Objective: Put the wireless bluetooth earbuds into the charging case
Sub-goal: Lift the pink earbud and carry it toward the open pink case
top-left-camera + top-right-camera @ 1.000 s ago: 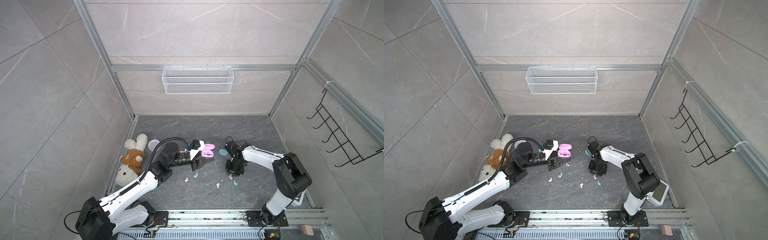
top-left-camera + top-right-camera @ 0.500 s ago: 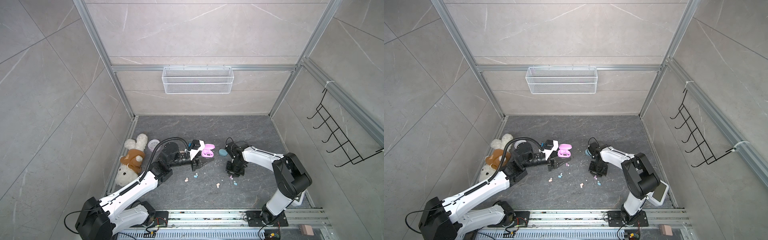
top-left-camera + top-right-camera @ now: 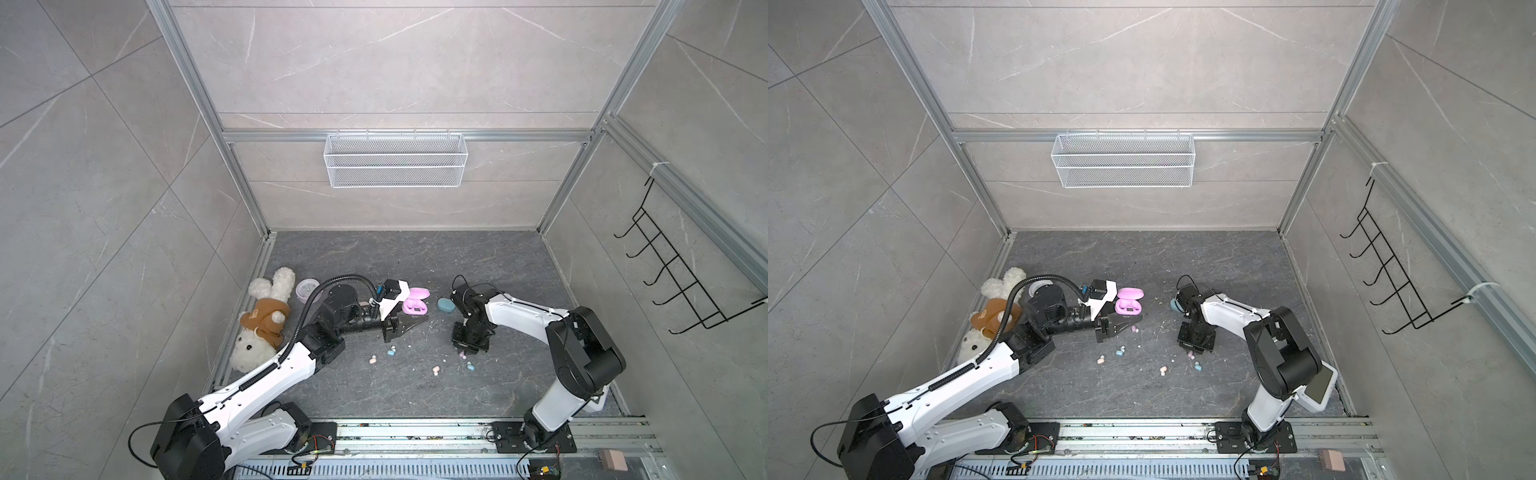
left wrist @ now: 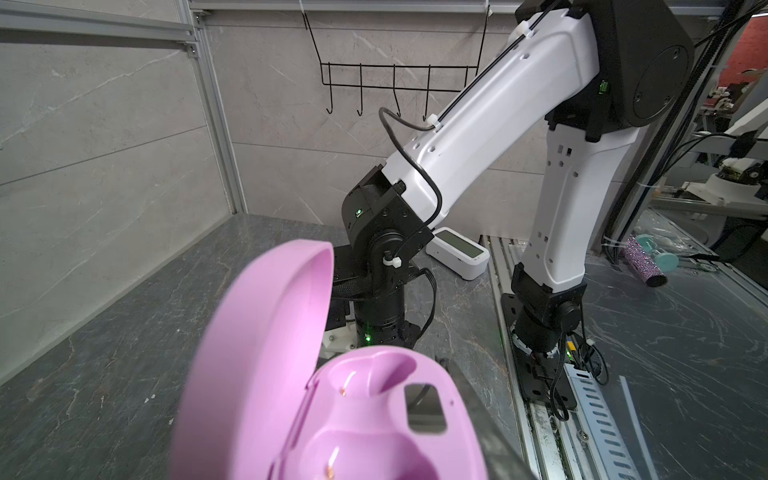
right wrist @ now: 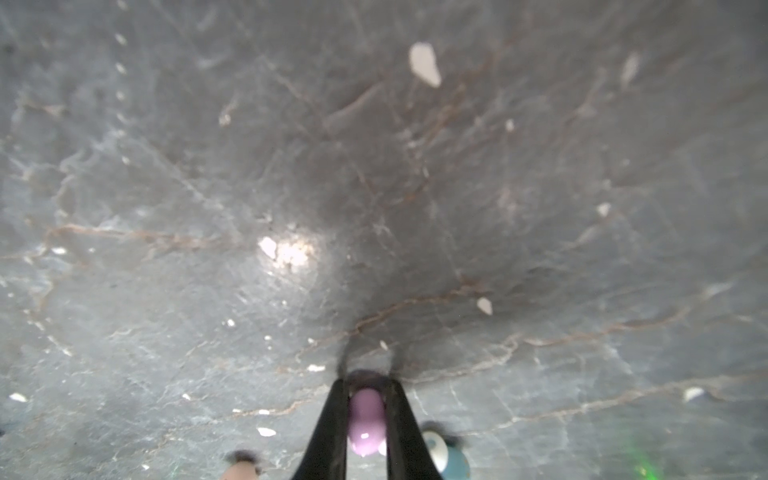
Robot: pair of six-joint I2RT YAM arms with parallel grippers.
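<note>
My left gripper (image 3: 409, 323) is shut on the open pink charging case (image 3: 415, 306) and holds it well above the floor. In the left wrist view the charging case (image 4: 374, 415) fills the foreground, lid up, both wells bare, with one dark finger (image 4: 482, 419) along its side. My right gripper (image 5: 366, 384) points down at the floor, shut on a lilac earbud (image 5: 365, 422). In both top views that gripper (image 3: 467, 350) stands right of centre. Loose earbuds lie between the arms: peach (image 3: 372, 360), blue (image 3: 391, 353), peach (image 3: 435, 370), blue (image 3: 470, 366), lilac (image 3: 1134, 329).
A closed blue case (image 3: 446, 304) lies behind my right wrist. A plush toy (image 3: 262, 320) and a small round pale case (image 3: 307, 289) sit by the left wall. A white device (image 3: 1318, 388) leans near the right arm's base. White specks dot the floor.
My right gripper's jaws have closed onto the lilac earbud on the floor. The left arm and the case it holds have not moved.
</note>
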